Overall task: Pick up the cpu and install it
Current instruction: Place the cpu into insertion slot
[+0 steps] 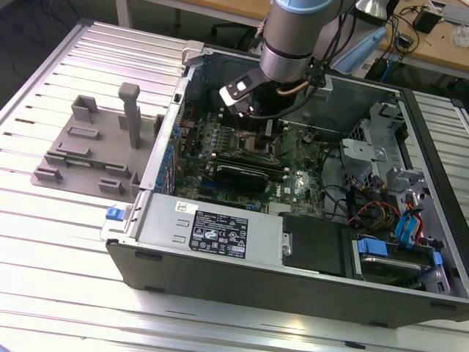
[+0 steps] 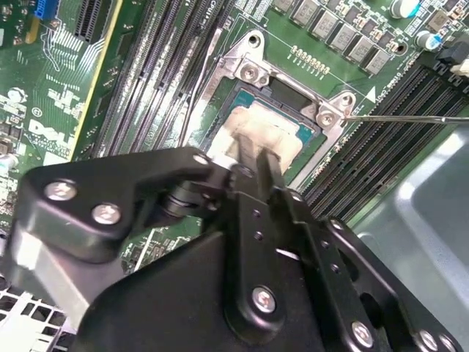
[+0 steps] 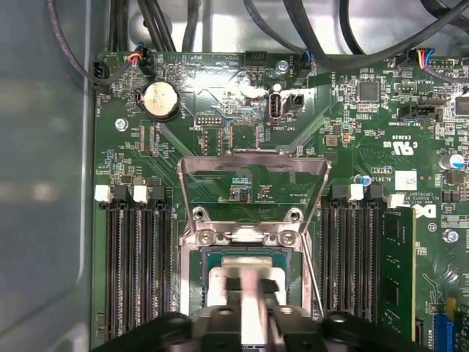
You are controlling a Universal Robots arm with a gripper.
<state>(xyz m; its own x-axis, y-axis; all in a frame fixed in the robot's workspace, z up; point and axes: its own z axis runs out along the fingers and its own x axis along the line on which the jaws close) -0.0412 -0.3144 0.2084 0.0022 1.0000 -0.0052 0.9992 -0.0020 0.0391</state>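
The cpu lies flat in the motherboard socket, its pale silvery top plate framed by a thin greenish rim. In the first wrist view the cpu sits just below the raised load plate. My gripper hangs directly over the chip's middle, its two black fingers drawn together and not around the chip's edges. Whether the tips touch the plate I cannot tell. The gripper hides the chip's centre. In the exterior view the arm reaches down into the open computer case, with the gripper low over the board.
Memory slots flank the socket on both sides, and one holds a memory stick. A thin socket lever juts out sideways. Cables run along the board's edge. A grey fixture stands outside the case at the exterior view's left.
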